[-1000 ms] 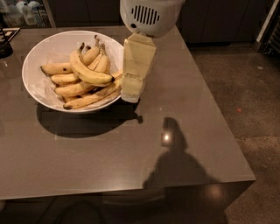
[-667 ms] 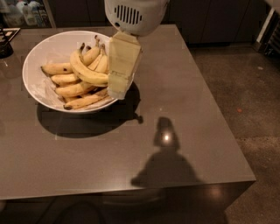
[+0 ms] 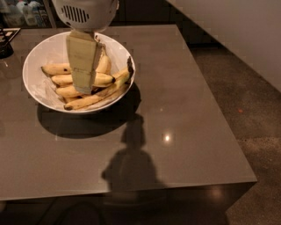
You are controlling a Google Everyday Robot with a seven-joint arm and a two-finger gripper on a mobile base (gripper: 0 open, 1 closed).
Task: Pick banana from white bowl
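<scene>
- Tool (image 3: 82, 88): pale, blocky, hung under a white vented housing (image 3: 85, 11); held above the white bowl, tip over the fruit. Spread or pressed together: cannot tell.
- White bowl (image 3: 33, 83): wide, shallow, glossy; directly beneath the tool, on the far left part of the surface.
- Banana (image 3: 103, 79): thick and yellow, mostly hidden behind the tool; visible end juts out just right of the tool's tip, closing in a dark point. Lies in the bowl. Not touching the tool.
- Other bananas, all in the bowl:
  - pale one (image 3: 104, 64) right of the tool, above the banana;
  - one with a dark stem (image 3: 124, 74) further right, against the bowl's rim;
  - long slim one (image 3: 94, 99) below the tip, along the near wall;
  - three stacked left of the tool, top (image 3: 55, 69), middle (image 3: 63, 80), bottom (image 3: 68, 91).
- Surface (image 3: 175, 110): grey-brown, glossy, with a bright light spot right of and nearer than the tool.
- Shadow (image 3: 127, 165): dark shape on the surface, nearer than the tool and right of it.
- Floor (image 3: 254, 114): dark, speckled, well to the right of the tool, past the surface's edge.
</scene>
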